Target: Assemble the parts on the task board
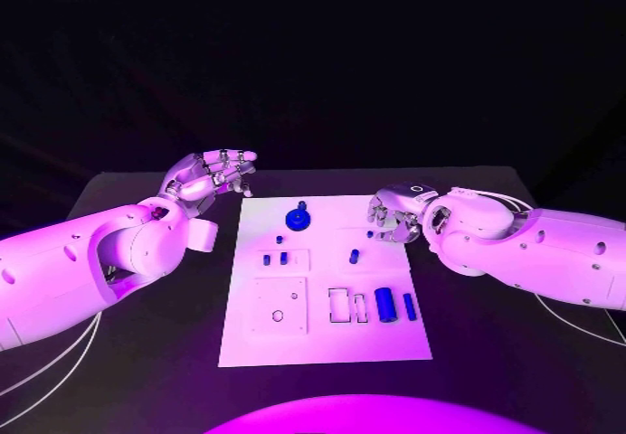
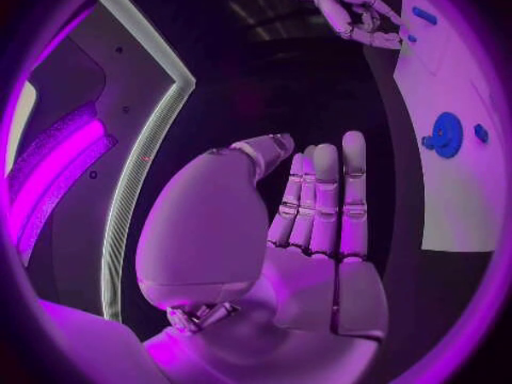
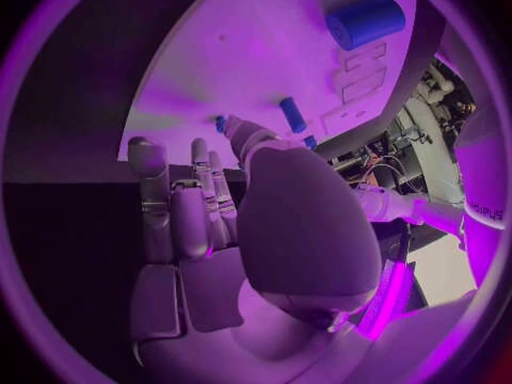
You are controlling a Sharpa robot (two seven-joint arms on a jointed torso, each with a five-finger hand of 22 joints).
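White rectangular task board (image 1: pixel 327 334) carries small blue parts (image 1: pixel 386 304); left hand (image 1: pixel 209 176) at its 10 o'clock, right hand (image 1: pixel 395 214) at 2 o'clock, both released, holding nothing

The task board (image 1: pixel 327 334) is a white rectangular plate laid flat in the middle of the black table, its long sides running away from the robot. A round blue part with a raised knob (image 1: pixel 298 218) is seated near the far edge of the board. Two small blue pegs (image 1: pixel 275 259) are stood side by side in a square raised panel on the left half. A single small blue peg (image 1: pixel 352 256) is located to their right. A second square panel with an oval opening (image 1: pixel 279 306) is placed nearer the robot. Beside two empty rectangular recesses, a thick blue cylinder (image 1: pixel 386 304) and a slim blue bar (image 1: pixel 410 306) are laid parallel.
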